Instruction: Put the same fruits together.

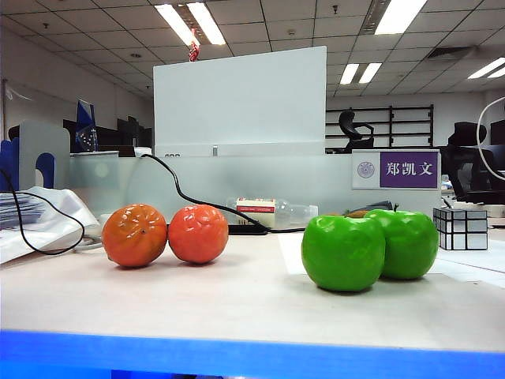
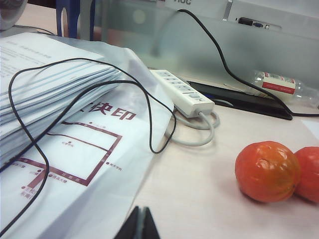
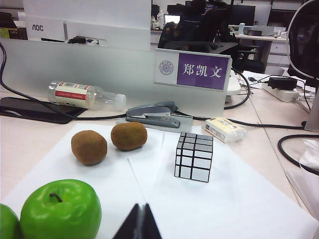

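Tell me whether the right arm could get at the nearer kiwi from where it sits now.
Probably yes. In the right wrist view the right gripper is shut and holds nothing, and bare white paper lies between it and the nearer kiwi. The green apple sits just beside that line, so it may need skirting.

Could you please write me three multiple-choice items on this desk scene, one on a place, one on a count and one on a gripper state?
1. Where is the mirror cube?
A. beside the kiwis
B. on the paper stack
C. between the mandarins

2. How many green apples show in the exterior view?
A. one
B. two
C. four

3. How are the left gripper and right gripper?
A. both shut, empty
B. both open
C. each holding fruit

Answers: 1 A, the cube stands on the white sheet near the two kiwis; 2 B, a touching pair; 3 A, each wrist view shows fingertips together, gripping nothing.
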You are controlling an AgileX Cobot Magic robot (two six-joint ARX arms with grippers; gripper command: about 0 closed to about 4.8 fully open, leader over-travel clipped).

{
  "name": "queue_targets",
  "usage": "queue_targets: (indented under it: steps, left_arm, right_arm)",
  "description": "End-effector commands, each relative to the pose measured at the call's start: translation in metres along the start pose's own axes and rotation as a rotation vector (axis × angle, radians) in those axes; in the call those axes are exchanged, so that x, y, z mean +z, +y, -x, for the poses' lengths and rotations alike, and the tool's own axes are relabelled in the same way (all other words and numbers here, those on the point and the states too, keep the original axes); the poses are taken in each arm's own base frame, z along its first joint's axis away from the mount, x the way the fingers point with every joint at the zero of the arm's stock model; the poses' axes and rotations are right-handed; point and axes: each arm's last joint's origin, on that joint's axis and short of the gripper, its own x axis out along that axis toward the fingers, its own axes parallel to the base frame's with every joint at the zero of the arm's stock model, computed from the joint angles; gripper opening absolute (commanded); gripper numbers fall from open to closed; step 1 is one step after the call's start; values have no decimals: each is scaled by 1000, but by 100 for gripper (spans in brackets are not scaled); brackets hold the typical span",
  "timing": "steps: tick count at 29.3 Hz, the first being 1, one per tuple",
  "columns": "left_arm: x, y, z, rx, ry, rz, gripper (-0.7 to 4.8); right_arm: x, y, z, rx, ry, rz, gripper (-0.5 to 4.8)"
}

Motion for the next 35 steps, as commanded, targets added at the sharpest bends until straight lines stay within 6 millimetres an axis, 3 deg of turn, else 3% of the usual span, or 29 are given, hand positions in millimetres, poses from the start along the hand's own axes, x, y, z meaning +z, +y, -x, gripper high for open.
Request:
queue_targets:
  steps: [1,28,35]
  left_arm:
    - [1,0,0,-3,-7,-12,-5]
    - [1,0,0,-3,-8,-11,-5]
    - [1,0,0,-2,-7,-11,-5]
  right_arm:
    - [-1,0,0,0,-3,-3,-1]
    - [-1,0,0,2,-6,-3,-1]
    - [-3,-13,-3,75,3,-29,-1]
